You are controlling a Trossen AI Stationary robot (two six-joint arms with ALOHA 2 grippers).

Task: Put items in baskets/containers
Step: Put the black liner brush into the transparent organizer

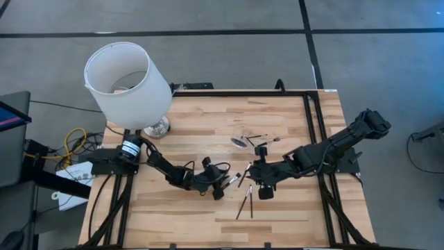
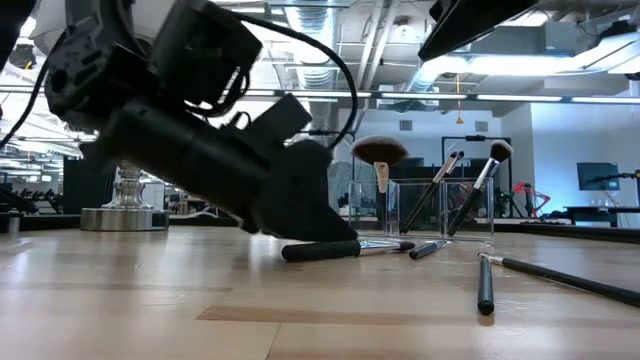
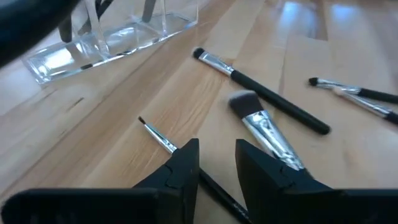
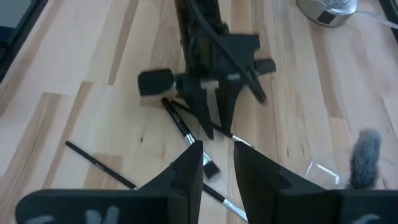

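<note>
Several black-handled makeup brushes lie flat on the wood: a thin one (image 3: 155, 134), a flat silver-ferruled one (image 3: 264, 127), a longer one (image 3: 261, 87) and two more (image 3: 354, 96). Others, among them a fluffy-headed brush (image 2: 380, 152), stand leaning in the clear tray (image 1: 251, 142) (image 3: 112, 43). My left gripper (image 1: 222, 184) (image 3: 217, 165) is open and low over the table. The thin brush's handle runs between its fingers and the flat brush lies beside one finger. My right gripper (image 1: 262, 186) (image 4: 217, 165) is open and hovers just right of the left one, above the brushes (image 4: 186, 134). My left gripper slants down from the table's left, its open fingers (image 2: 325, 225) standing on either side of the thin brush's handle (image 3: 171, 146). The brush lies flat on the table. Whether a finger touches it, I cannot tell.
A white lampshade (image 1: 128, 83) on a silver base (image 1: 156, 128) stands at the table's far left corner. Two brushes (image 1: 244, 201) lie toward the near edge. Bare wood stretches along the near edge and on the right half of the table.
</note>
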